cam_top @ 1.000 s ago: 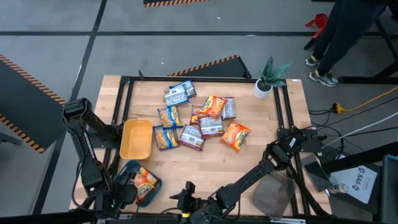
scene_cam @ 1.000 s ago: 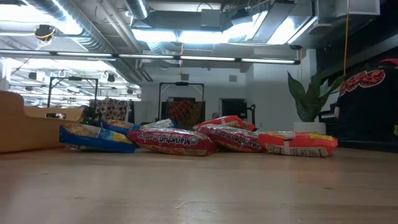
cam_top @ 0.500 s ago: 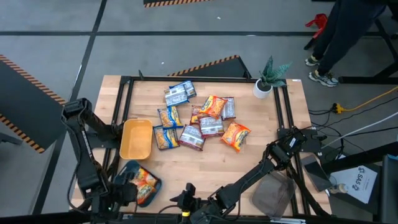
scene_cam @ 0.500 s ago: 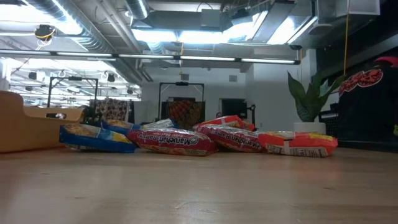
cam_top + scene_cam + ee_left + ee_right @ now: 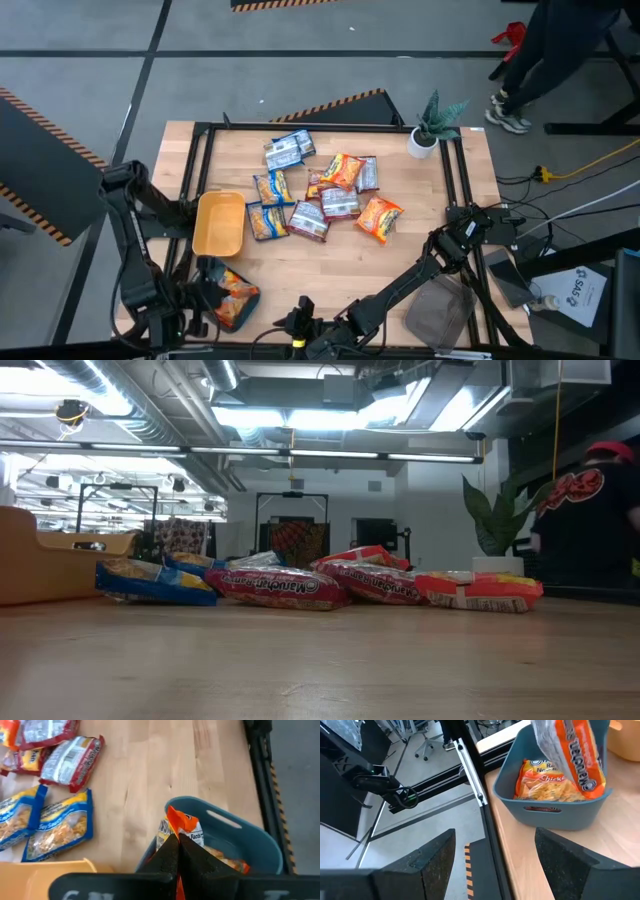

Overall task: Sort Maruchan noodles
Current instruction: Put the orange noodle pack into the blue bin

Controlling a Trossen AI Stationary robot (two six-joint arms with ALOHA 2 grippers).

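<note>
A heap of Maruchan noodles lies on the wooden table's middle, with orange, blue and red-brown packets. At the near left stands a teal tray with one orange packet lying in it. My left gripper is above the tray, shut on a second orange packet. My right gripper hangs open at the table's near edge, pointing toward the teal tray, with nothing between its fingers. My left gripper pinches the orange packet's upper edge between its two shut fingers. The fingers come slanting down from the near-left side. The packet hangs tilted below them over the teal tray. Whether its lower end rests on the packet below, I cannot tell.
A yellow tray stands just beyond the teal one at the left. A grey tray sits at the near right under my right arm. A potted plant stands at the far right corner. A person walks beyond the table.
My left gripper has risen a little over the teal tray and tipped. One orange packet has come up at one end with it and now hangs tilted. The person beyond the far right corner has stepped along.
</note>
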